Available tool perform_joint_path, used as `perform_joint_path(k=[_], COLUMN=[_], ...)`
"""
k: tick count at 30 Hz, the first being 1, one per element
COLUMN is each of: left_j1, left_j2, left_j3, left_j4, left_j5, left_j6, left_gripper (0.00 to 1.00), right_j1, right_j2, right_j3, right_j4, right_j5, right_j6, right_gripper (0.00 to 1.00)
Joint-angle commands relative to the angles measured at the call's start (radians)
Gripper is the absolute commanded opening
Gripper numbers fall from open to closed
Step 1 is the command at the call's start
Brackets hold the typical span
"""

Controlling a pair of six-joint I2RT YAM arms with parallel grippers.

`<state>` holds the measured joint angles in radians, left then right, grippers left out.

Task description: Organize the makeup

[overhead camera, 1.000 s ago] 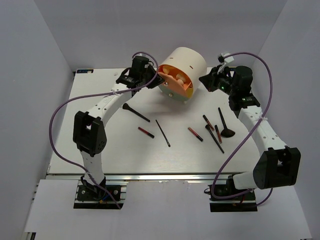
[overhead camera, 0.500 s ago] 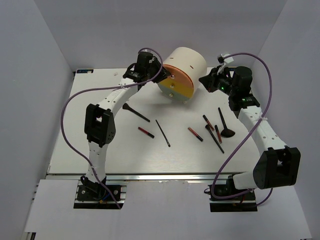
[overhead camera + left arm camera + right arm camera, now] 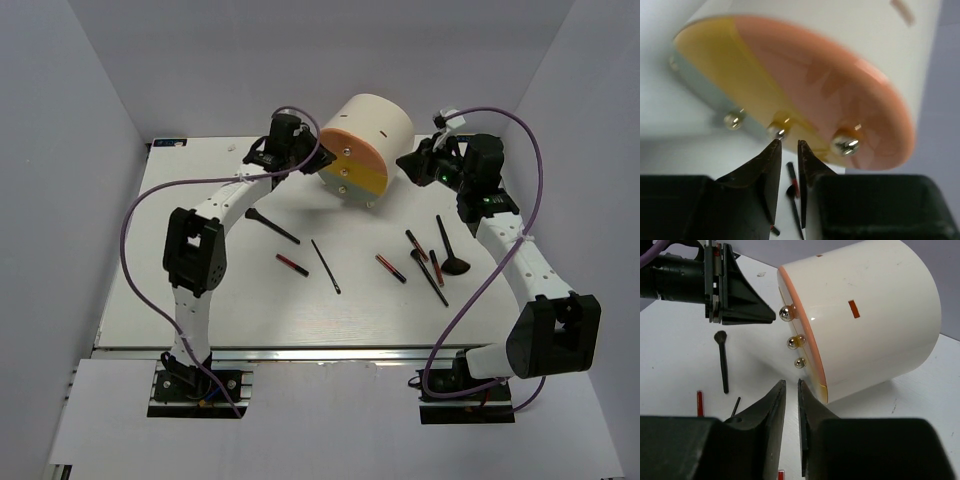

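The cream cylindrical case [image 3: 368,128] lies on its side at the back, its orange-yellow drawer fronts [image 3: 351,172] flush and shut. My left gripper [image 3: 311,157] is part open and empty, its tips by the middle knob [image 3: 776,131] of the front. My right gripper [image 3: 405,163] is slightly open and empty, just right of the case [image 3: 875,315]. On the table lie a black brush [image 3: 272,225], a red-and-black stick [image 3: 291,264], a slim black stick [image 3: 325,266], and further sticks [image 3: 391,268] and brushes [image 3: 448,245] on the right. No beige sponges are in view.
Three silver knobs [image 3: 794,342] stick out of the case front. The white table [image 3: 200,290] is walled in by grey panels at left, back and right. Purple cables loop over both arms.
One second ago a drawer stood open with beige sponges inside; now it is pushed flush and shut. My left gripper moved a little lower, up against the case front. The right arm barely moved.
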<state>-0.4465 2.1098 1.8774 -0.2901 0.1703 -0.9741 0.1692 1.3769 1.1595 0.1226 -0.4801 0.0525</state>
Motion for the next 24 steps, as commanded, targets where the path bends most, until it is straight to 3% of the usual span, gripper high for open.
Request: perform_joint_path(k=[1, 5, 8, 10, 16, 24], left_j1=[0.011, 0.014, 0.015, 0.014, 0.017, 0.017], left_j2=[-0.152, -0.211, -0.199, -0.154, -0.064, 0.03], left_j3=[-0.156, -0.311, -0.346, -0.328, -0.244, -0.153], left_j4=[0.103, 0.199, 0.259, 0.269, 0.282, 0.282], left_j5=[-0.005, 0.029, 0.083, 0.106, 0.147, 0.184], left_j6=[-0.023, -0.061, -0.08, -0.083, -0.072, -0.087], left_gripper=[0.29, 0.32, 0.44, 0.51, 0.58, 0.57], right_j1=[-0.007, -0.005, -0.005, -0.007, -0.007, -0.02], right_j2=[-0.027, -0.035, -0.045, -0.047, -0.052, -0.053], right_j3=[-0.02, -0.032, -0.05, -0.053, -0.064, -0.066], right_j4=[0.005, -0.032, -0.037, -0.041, -0.054, -0.054], right_j5=[-0.041, -0.113, -0.138, -0.146, -0.141, -0.143], right_j6=[-0.046, -0.12, -0.146, -0.154, -0.177, -0.178], right_gripper=[0.22, 0.44, 0.5, 0.52, 0.54, 0.56])
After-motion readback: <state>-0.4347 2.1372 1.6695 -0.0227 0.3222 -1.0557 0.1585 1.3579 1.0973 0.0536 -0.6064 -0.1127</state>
